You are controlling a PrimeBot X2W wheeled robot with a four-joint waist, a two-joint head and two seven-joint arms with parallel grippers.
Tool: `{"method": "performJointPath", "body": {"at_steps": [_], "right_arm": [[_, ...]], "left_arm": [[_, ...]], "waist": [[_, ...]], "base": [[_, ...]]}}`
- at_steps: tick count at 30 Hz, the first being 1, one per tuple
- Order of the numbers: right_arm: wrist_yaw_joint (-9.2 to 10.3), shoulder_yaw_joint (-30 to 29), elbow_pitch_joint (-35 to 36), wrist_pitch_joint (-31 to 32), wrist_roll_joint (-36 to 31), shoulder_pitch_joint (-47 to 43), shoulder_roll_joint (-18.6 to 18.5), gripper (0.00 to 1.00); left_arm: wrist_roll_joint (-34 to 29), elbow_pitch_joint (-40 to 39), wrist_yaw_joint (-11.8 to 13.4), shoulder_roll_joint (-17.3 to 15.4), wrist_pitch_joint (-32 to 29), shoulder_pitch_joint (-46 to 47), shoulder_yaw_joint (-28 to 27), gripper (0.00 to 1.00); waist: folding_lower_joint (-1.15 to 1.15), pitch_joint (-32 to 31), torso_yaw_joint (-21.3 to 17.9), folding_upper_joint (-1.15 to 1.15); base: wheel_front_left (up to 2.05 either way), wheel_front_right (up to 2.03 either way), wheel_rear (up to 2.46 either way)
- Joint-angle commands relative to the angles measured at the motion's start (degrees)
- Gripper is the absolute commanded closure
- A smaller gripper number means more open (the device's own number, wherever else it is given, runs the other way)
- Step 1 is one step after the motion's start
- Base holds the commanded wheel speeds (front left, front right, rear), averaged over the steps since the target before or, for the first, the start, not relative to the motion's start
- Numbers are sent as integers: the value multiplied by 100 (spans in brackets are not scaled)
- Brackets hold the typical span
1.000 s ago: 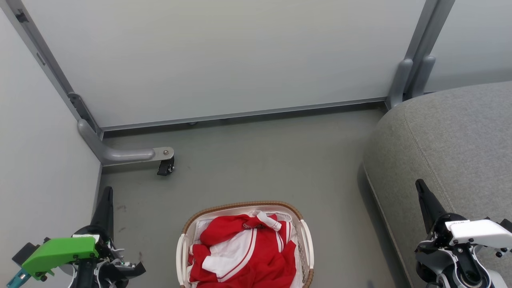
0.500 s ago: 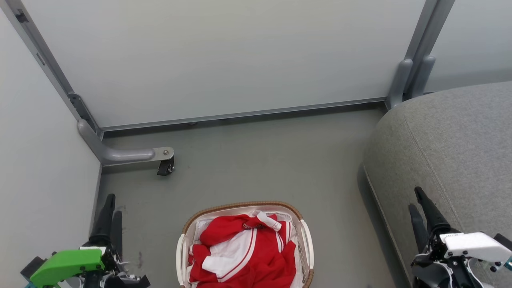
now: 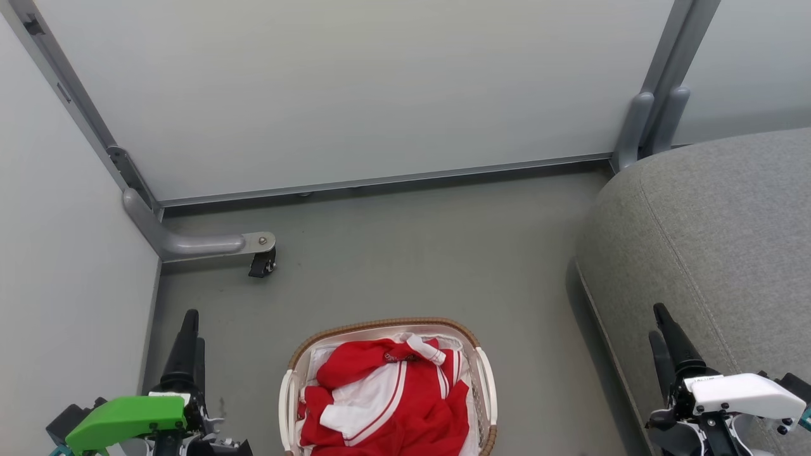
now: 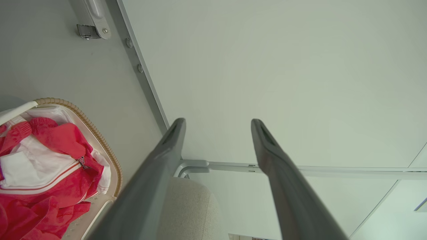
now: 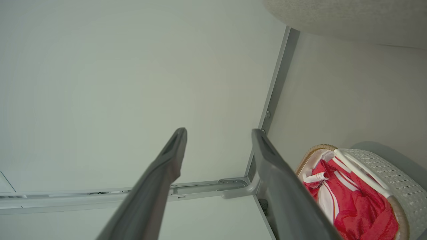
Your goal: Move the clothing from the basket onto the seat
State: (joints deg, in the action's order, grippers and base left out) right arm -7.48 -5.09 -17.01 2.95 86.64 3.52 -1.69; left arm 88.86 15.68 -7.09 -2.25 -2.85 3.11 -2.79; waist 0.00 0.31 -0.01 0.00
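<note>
Jaws have since been spread on left gripper (image 3: 195,328) and right gripper (image 3: 656,321); clothing (image 3: 393,405) is heaped in basket (image 3: 380,323) at 6 o'clock.

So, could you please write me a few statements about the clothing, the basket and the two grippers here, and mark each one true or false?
1. The clothing lies inside the basket. True.
2. The left gripper is shut on a red sleeve. False: its jaws stand open and hold nothing, beside the basket.
3. No clothing lies on the visible part of the seat. True.
4. The right gripper reaches into the basket. False: it is open and empty, near the seat's edge, apart from the basket.
5. The basket stands on the seat. False: it stands on the floor, left of the seat.
</note>
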Motion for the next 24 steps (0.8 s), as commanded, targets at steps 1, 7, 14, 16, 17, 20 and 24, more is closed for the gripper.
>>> {"method": "performJointPath", "body": {"at_steps": [1,7,14,16,17,20,24], "right_arm": [[-1,-16,110,-77,-213,35,-52,0],[-1,-57,266,-226,-971,31,-60,0],[-1,-66,505,-390,-1932,14,-69,0],[-1,-25,614,-434,-2281,1,-71,0],[-1,-14,652,-460,-2421,-12,-72,0],[-1,31,747,-523,-2778,-35,-76,0],[-1,73,825,-602,-3202,-71,-80,0]], "left_arm": [[-164,-133,-18,-24,75,27,46,0],[-683,-273,-21,-28,223,43,117,0],[-1366,-441,-25,-34,386,94,176,0],[-1680,-459,-26,-35,431,100,202,0],[-1826,-471,-26,-36,454,96,221,0],[-2172,-495,-24,-38,516,71,250,0],[-2555,-534,39,-41,598,29,289,0]], "waist": [[0,2,1,0],[0,8,5,0],[0,14,17,0],[0,16,21,0],[0,16,23,0],[0,17,27,0],[0,17,36,0]], "base": [[0,0,0],[0,0,0],[0,0,0],[0,0,0],[0,0,0],[0,0,0],[0,0,0]]}}
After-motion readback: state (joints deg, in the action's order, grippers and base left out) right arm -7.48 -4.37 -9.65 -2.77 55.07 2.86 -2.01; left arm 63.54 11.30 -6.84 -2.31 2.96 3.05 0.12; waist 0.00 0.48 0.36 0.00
